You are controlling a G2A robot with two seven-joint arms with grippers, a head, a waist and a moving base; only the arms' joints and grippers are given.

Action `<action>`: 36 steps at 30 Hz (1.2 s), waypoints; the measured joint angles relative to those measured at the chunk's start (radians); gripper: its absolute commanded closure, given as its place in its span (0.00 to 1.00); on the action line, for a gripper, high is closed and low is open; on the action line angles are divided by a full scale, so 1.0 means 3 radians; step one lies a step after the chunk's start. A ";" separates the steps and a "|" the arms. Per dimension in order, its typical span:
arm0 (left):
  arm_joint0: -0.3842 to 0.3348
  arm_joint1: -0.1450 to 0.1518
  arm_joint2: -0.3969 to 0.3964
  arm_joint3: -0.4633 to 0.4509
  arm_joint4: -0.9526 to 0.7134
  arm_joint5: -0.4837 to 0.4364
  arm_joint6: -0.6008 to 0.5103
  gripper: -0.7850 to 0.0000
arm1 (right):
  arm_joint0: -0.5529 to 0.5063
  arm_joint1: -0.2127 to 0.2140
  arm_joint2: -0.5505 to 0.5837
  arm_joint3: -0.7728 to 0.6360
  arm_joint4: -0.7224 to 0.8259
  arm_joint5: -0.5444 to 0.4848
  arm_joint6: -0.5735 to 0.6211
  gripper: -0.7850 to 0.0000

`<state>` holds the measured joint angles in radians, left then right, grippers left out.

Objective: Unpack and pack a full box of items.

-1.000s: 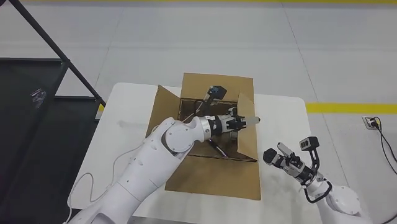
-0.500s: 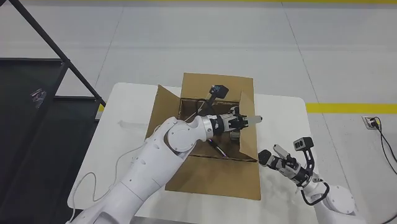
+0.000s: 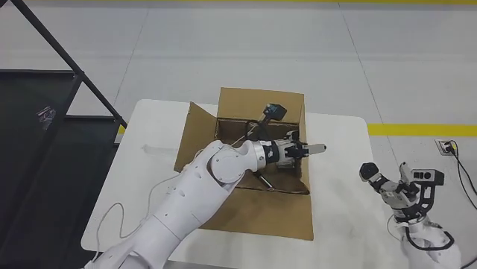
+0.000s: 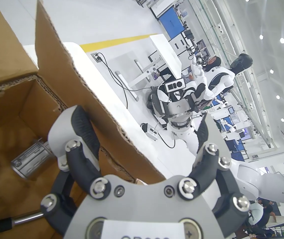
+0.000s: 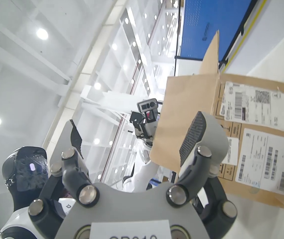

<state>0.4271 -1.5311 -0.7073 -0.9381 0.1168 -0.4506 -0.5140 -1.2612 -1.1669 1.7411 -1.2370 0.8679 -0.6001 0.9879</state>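
An open cardboard box (image 3: 257,101) stands mid-table with its flaps spread. My left gripper (image 3: 314,150) hangs over the box's right flap (image 4: 57,58); its fingers are open with nothing between them (image 4: 144,130). Down inside the box lie a metal cylinder (image 4: 30,155) and a rod with a black grip (image 4: 7,225). My right gripper (image 3: 368,171) is off past the table's right edge, open and empty (image 5: 134,135), facing the labelled side of the box (image 5: 256,125).
The white table (image 3: 149,194) has bare room left of the box and a strip on its right (image 3: 339,194). A black metal frame (image 3: 59,53) stands to the left. A yellow floor line (image 3: 417,129) runs to the right.
My left gripper has shifted only slightly right, still over the box's right flap. The right arm has swung away from the box, out past the table's right edge.
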 measured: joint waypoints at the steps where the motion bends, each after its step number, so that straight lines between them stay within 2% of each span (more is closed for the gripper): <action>1: -0.0011 -0.0016 0.0017 0.0022 -0.0002 -0.0017 0.0006 0.00 | -0.0030 0.0003 0.0042 -0.0007 0.0043 -0.0022 0.0006 0.00; 13: -0.0181 -0.0289 0.0296 0.0488 0.0028 -0.0260 0.0184 0.00 | -0.0279 0.0024 0.0354 0.0019 0.0385 -0.0136 0.0175 0.00; 23: -0.0340 -0.0533 0.0462 0.0993 0.0055 -0.0322 0.0194 0.00 | -0.0222 0.0025 0.0390 0.0189 0.0466 -0.0142 0.0308 0.00; 36: -0.0443 -0.0813 0.0550 0.1468 0.0012 -0.0461 0.0193 0.00 | -0.0158 0.0028 0.0424 0.0363 0.0493 -0.0130 0.0400 0.00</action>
<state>0.2941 -1.7749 -0.5423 -0.4978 0.1203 -0.5890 -0.4561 -1.3087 -1.1584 1.8682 -1.1282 1.0158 -0.6393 1.1080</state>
